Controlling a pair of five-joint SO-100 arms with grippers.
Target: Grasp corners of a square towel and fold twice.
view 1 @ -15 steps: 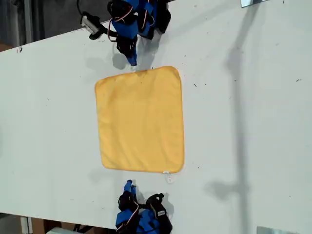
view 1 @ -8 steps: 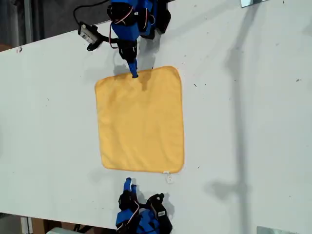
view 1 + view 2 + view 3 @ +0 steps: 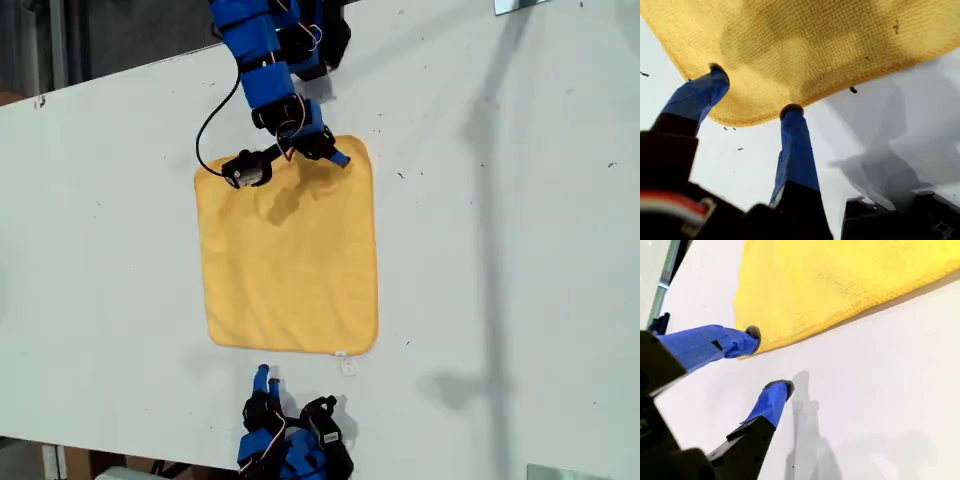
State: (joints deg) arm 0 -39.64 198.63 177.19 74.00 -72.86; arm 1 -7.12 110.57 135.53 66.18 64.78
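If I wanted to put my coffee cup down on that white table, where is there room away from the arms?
The widest bare stretch of table lies on the exterior view's right of the towel. Another lies on that view's left. It is crowded above the towel around my first gripper, and below it around my second gripper.

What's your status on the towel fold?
My first gripper open over a corner of the yellow-orange terry towel. My second gripper open beside another edge. Towel flat, unfolded. Nothing in the way.
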